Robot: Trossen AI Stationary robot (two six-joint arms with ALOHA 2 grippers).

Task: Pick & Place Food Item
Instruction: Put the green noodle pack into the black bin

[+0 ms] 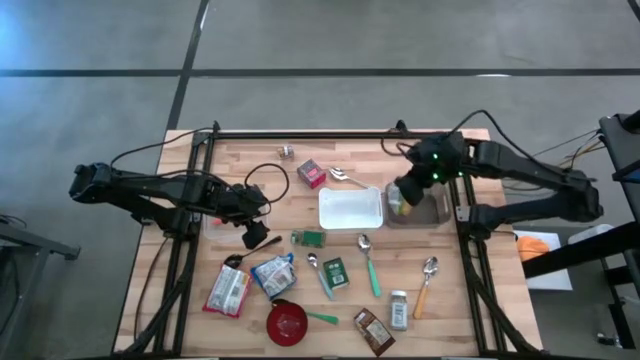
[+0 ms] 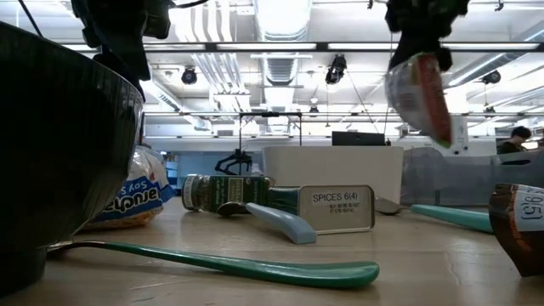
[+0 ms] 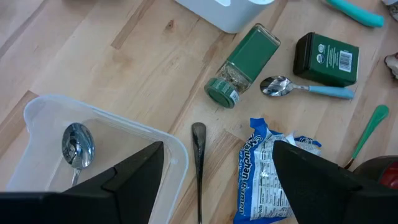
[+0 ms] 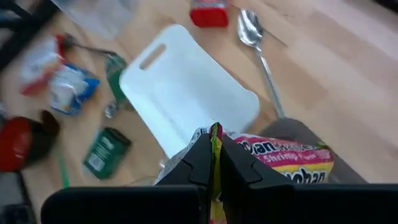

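left arm: stretching in from the table's left edge, held well above the table
left gripper (image 1: 254, 237): fingers (image 3: 134, 177) sitting spread apart, gripping nothing
right arm: reaching in from the right side, raised
right gripper (image 4: 214, 163): fingers pinching tight on a packet edge

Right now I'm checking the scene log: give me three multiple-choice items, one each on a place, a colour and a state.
1. Where is the clear container with a spoon inside?
A under the left gripper
B beside the red bowl
C on the white cutting board

2. What colour is the spice tin?
A red
B green
C yellow

3. The right gripper is:
A open
B shut on nothing
C shut on the ramen packet

Answers:
1 A, the left wrist view looks straight into it.
2 B, green top.
3 C, fingers pinch the packet's edge.
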